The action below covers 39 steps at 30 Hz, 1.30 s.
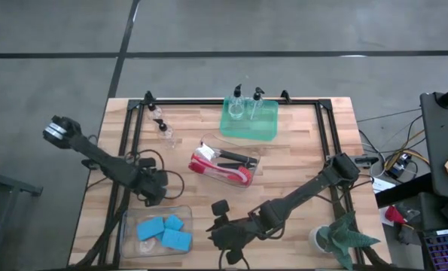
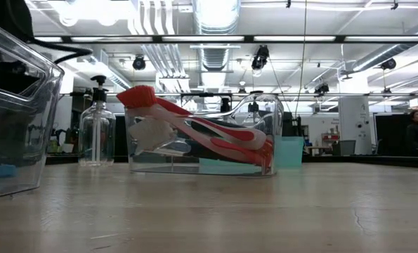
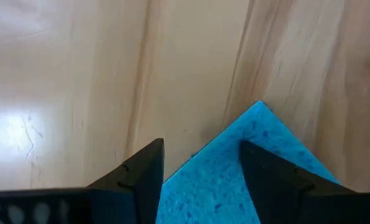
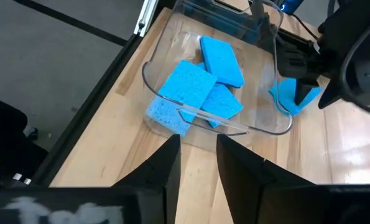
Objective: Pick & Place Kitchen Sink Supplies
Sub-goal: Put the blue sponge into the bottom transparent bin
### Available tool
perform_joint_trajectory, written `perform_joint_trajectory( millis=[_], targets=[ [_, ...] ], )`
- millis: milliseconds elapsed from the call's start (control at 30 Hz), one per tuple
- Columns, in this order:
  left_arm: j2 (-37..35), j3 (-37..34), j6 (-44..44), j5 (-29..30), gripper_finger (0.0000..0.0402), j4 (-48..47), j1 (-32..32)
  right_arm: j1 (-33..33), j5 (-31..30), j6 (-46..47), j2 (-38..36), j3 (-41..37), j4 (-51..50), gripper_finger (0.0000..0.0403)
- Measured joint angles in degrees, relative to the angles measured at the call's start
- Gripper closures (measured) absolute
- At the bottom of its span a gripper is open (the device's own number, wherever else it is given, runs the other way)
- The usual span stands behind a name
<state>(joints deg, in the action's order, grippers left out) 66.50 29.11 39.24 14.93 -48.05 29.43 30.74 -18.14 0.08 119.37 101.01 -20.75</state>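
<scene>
Three blue sponges [image 1: 165, 232] lie in the clear bin [image 1: 130, 221] at the table's [image 1: 299, 162] near left. Just beside that bin the left gripper [image 3: 200, 171] has its fingers [image 3: 141, 177] open around another blue sponge [image 3: 234, 165] on the wood. Farther right, a second clear bin [image 1: 206, 141] holds red dish brushes [image 1: 222, 168]. Beyond it two pump bottles [image 1: 246, 105] stand in the green tray [image 1: 265, 134]. The right gripper [image 4: 197, 162] hovers near the table's front edge, fingers a little apart and empty.
</scene>
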Motion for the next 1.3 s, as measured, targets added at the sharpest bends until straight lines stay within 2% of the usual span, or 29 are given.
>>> perform_joint_trajectory(
  millis=[167, 267, 333, 467, 533, 633, 733, 867, 967, 1133, 1300],
  targets=[
    [3.5, 0.3, -2.0, -2.4, 0.0207, 2.0, -0.4, 0.0, 0.0, 0.0, 0.0, 0.0, 0.0, 0.0317],
    [4.8, 0.4, -3.6, -3.8, 0.0234, 5.7, -0.5, 0.0, 0.0, 0.0, 0.0, 0.0, 0.0, 0.0324],
    [5.5, 0.3, -4.8, -4.9, 0.0266, 7.3, -0.8, 0.0, 0.0, 0.0, 0.0, 0.0, 0.0, 0.0329],
    [6.2, 0.3, -7.2, -6.1, 0.0361, 8.5, -1.3, 0.0, 0.0, 0.0, 0.0, 0.0, 0.0, 0.0338],
    [6.2, 0.3, -8.0, -6.4, 0.0388, 8.6, -1.7, 0.0, 0.0, 0.0, 0.0, 0.0, 0.0, 0.0341],
    [5.7, 0.7, -8.4, -5.0, 0.0393, 8.4, -2.0, 0.0, 0.0, 0.0, 0.0, -0.1, 0.0, 0.0345],
    [5.3, 2.5, -9.6, -0.9, 0.0399, 6.5, -2.0, 0.0, 0.0, 0.0, 0.0, -0.2, 0.0, 0.0348],
    [3.9, 7.4, -10.8, 5.7, 0.0401, 0.2, -2.1, 0.0, 0.0, 0.0, 0.0, -0.3, 0.0, 0.0351],
    [3.2, 12.0, -10.8, 8.1, 0.0401, -7.0, -2.1, 0.0, 0.0, 0.0, 0.0, -0.4, 0.0, 0.0351],
    [1.9, 21.4, -10.3, 6.6, 0.0401, -13.3, -1.8, 0.0, 0.0, 0.0, 0.0, -0.6, -0.1, 0.0351],
    [-0.3, 29.2, -9.2, -2.9, 0.0401, -12.3, -1.3, 0.0, 0.0, 0.0, 0.0, -0.7, -0.2, 0.0351]
  ],
)
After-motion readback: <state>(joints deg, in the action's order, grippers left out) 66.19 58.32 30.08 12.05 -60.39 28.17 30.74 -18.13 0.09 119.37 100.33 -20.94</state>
